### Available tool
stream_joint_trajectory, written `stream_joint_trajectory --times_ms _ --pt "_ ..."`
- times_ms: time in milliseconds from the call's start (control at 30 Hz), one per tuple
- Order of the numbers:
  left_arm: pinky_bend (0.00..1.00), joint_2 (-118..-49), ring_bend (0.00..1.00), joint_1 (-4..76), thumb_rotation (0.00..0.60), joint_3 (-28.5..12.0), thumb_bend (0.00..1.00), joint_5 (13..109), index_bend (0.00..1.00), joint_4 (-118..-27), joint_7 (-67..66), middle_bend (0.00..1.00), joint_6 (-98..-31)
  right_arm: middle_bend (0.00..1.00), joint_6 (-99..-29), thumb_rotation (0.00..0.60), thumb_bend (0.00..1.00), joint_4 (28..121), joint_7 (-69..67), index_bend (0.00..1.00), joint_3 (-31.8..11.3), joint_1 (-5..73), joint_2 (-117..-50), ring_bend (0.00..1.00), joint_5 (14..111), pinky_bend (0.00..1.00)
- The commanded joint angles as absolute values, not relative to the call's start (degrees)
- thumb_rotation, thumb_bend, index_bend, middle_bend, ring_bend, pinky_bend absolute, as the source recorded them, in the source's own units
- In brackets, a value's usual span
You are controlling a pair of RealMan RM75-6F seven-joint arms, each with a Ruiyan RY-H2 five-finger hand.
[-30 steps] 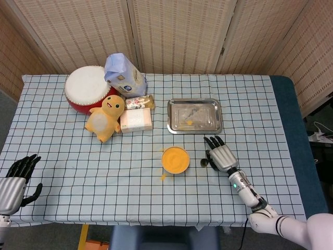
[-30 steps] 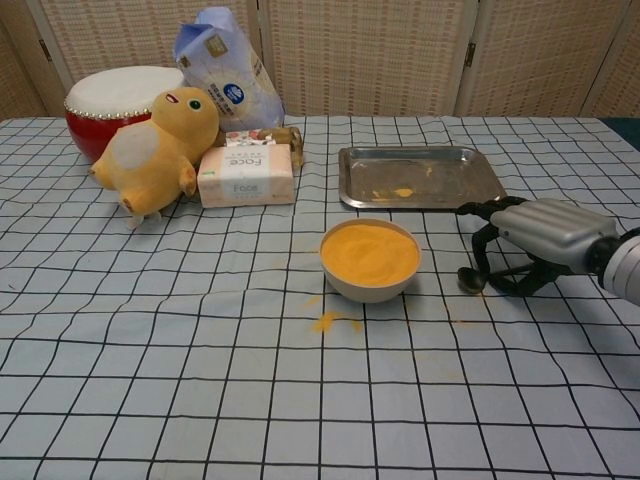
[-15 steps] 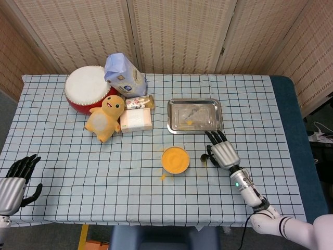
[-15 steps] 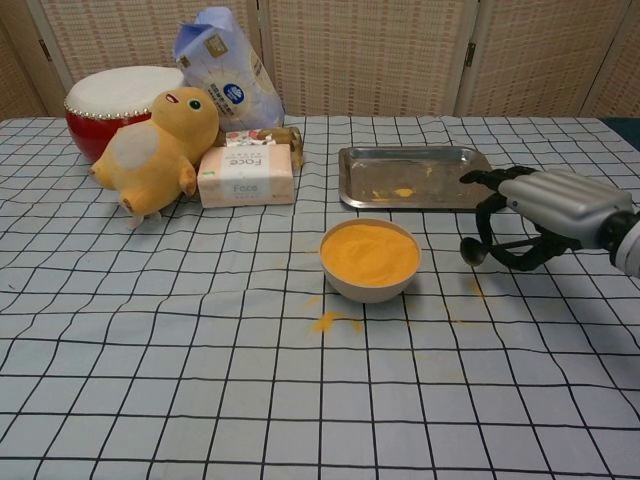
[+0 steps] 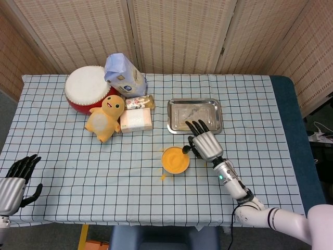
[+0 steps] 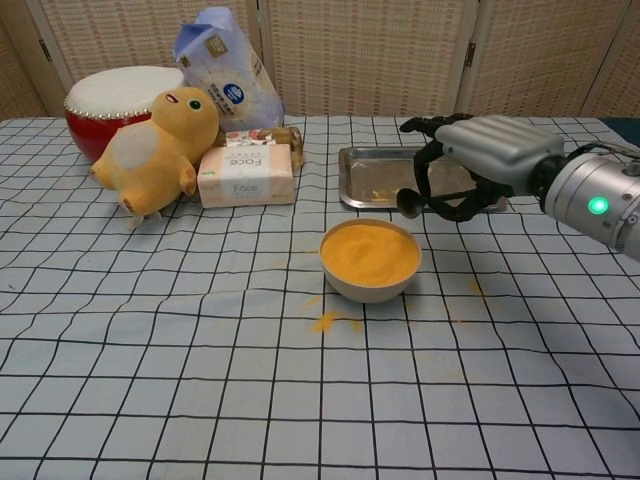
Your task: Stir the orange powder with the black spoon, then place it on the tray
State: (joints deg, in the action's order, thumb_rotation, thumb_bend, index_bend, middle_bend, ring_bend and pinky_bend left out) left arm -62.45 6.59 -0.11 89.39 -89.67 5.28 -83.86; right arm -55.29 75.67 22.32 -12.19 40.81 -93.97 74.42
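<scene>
Right hand (image 6: 478,160) clamped on the small black spoon (image 6: 410,203), fingers curled around the handle, spoon bowl poking out to the left, held in the air just above the right rim of the white round bowl of orange powder (image 6: 369,258); in the head view the same hand (image 5: 204,145) sits just right of the bowl (image 5: 175,159), spoon tip (image 5: 186,150) at the bowl's upper-right edge. Cannot tell if the spoon touches the rim. Rectangular shiny metal tray (image 6: 372,170) just behind the hand, with a few orange smudges on it. Orange powder spill (image 6: 330,321) on the checked cloth of the desk (image 6: 200,380) in front of the bowl. Left hand (image 5: 15,179) at the near left desk edge, fingers apart, holding nothing. Far left cluster: yellow plush toy (image 6: 155,150), pink-and-white box (image 6: 246,175), red drum with white top (image 6: 112,92), pale blue bag (image 6: 224,65), all close together, well apart from the bowl.
</scene>
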Motion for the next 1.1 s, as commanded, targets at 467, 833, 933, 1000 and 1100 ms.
stream_joint_trajectory --times_ms 467,833,933,1000,1100 --pt "0.09 -61.82 0.0 6.36 0.6 0.2 0.46 90.31 0.0 -89.42 7.33 0.0 -84.54 0.0 -53.27 0.6 0.4 77.47 32.79 0.53 -11.55 45.2 -98.22 0.0 69.58 0.0" --pt "0.09 -61.87 0.0 6.23 0.6 0.35 0.46 90.74 0.0 -89.6 7.03 0.0 -84.92 0.0 -53.59 0.6 0.4 80.59 34.3 0.47 -10.12 44.58 -95.59 0.0 67.83 0.0" --pt "0.09 -61.94 0.0 6.23 0.6 0.35 0.46 90.86 0.0 -89.62 6.89 0.0 -85.01 0.0 -53.72 0.6 0.4 81.35 34.55 0.45 -9.74 44.42 -94.66 0.0 67.4 0.0" --pt "0.09 -61.96 0.0 6.22 0.6 0.32 0.46 90.87 0.0 -89.53 7.0 0.0 -85.1 0.0 -54.48 0.6 0.4 81.62 34.3 0.45 -9.99 44.32 -94.3 0.0 67.5 0.0" --pt "0.09 -61.9 0.0 6.12 0.6 0.37 0.46 90.96 0.0 -89.46 7.13 0.0 -85.27 0.0 -55.11 0.6 0.4 81.6 33.29 0.44 -10.73 44.14 -93.37 0.0 66.84 0.0"
